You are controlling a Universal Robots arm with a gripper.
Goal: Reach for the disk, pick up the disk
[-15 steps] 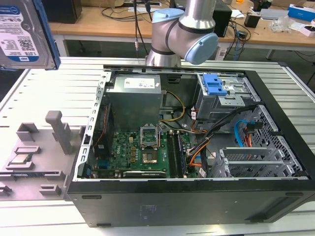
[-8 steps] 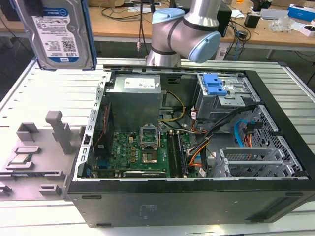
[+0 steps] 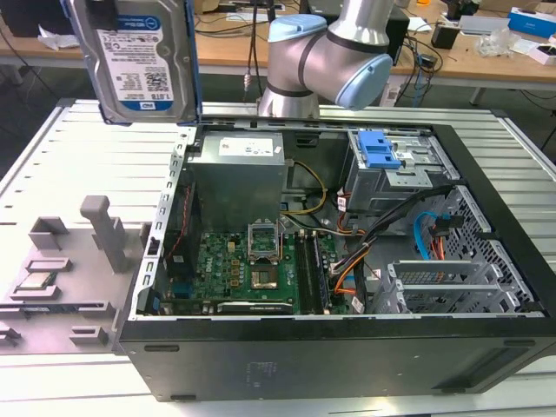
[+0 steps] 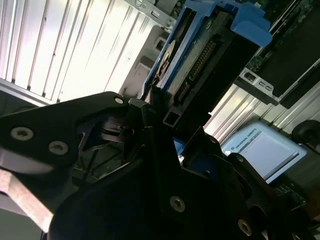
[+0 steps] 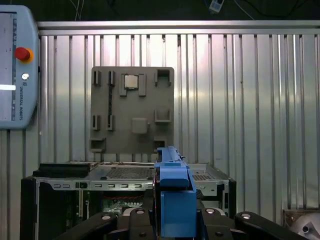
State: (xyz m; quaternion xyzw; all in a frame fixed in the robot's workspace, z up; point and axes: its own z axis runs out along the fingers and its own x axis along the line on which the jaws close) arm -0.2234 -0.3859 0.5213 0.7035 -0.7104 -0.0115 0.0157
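Your gripper (image 5: 175, 227) is closed on the disk (image 3: 143, 61), pinching its two flat faces with a blue rail (image 5: 175, 195) between the jaws, I think because flat faces give a steady hold. The disk hangs upright, high above the bench (image 3: 52, 156), beside the open computer case (image 3: 347, 347).

disk (image 3: 139, 61) | silver, blue rails | upright, aloft | label showing
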